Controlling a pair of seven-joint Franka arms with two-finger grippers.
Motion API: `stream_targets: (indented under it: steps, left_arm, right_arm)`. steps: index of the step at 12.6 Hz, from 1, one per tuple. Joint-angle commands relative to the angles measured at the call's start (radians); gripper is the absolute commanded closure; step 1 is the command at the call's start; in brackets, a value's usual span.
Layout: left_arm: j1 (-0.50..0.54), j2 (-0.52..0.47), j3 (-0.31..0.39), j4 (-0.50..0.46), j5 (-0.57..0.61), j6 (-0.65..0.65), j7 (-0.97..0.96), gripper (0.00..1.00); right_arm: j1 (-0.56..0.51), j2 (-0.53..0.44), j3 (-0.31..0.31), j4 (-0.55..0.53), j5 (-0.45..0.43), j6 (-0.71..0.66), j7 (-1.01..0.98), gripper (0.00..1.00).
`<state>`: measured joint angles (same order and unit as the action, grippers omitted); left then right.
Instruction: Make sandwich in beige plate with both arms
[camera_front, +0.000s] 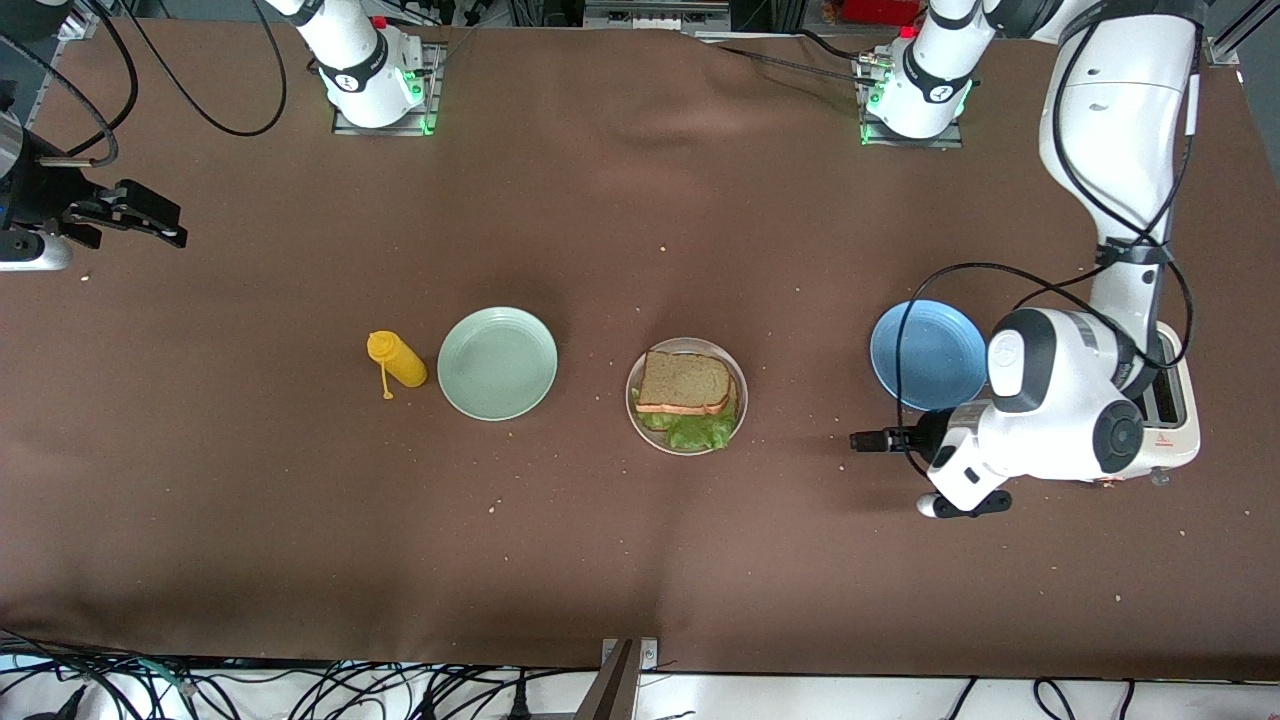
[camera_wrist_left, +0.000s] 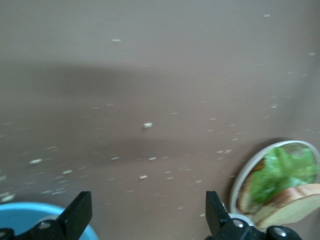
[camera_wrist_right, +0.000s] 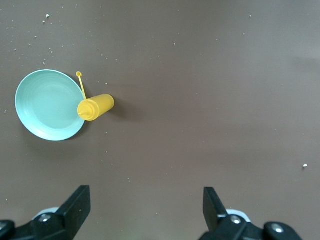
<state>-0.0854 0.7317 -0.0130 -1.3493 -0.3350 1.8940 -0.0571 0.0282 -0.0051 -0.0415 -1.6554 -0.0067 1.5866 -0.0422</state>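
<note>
**Sandwich looks finished**

The sandwich (camera_front: 688, 395) lies stacked on the beige plate (camera_front: 633, 400), between the green plate (camera_front: 497, 363) and blue plate (camera_front: 925, 352). The left gripper (camera_wrist_left: 145, 215) and right gripper (camera_wrist_right: 145, 210) are both wide apart and empty; probably nothing is left.

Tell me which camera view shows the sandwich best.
The front view: the sandwich lies whole on the beige plate, top bread slice over lettuce, unobstructed. The left wrist view catches only part of it at the frame's edge, blurred, beside one finger of the left claw. The right wrist view does not show it.
</note>
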Motion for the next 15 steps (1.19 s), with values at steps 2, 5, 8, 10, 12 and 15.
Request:
stream_targets:
  steps: [2,5,8,10,12,15]
  left_arm:
    - [0.041,-0.077,-0.005,-0.017,0.190,-0.105,0.026,0.00]
    - [0.079,-0.115,-0.008,-0.014,0.271,-0.150,0.036,0.00]
    - [0.091,-0.120,-0.007,-0.013,0.271,-0.153,0.042,0.00]
    - [0.092,-0.126,-0.007,-0.008,0.271,-0.167,0.040,0.00]
    - [0.092,-0.165,-0.005,-0.008,0.271,-0.177,0.036,0.00]
    - [0.092,-0.236,-0.001,-0.007,0.289,-0.234,0.029,0.00]
  right_arm:
    - [-0.005,-0.016,0.008,0.002,0.016,-0.010,0.011,0.00]
    - [-0.004,-0.016,0.008,0.002,0.016,-0.010,0.011,0.00]
    - [-0.005,-0.016,0.008,0.002,0.016,-0.011,0.011,0.00]
    - [-0.005,-0.016,0.008,0.002,0.014,-0.011,0.011,0.00]
    - [-0.005,-0.016,0.008,0.002,0.016,-0.011,0.011,0.00]
    - [-0.004,-0.018,0.009,0.003,0.013,-0.008,0.011,0.00]
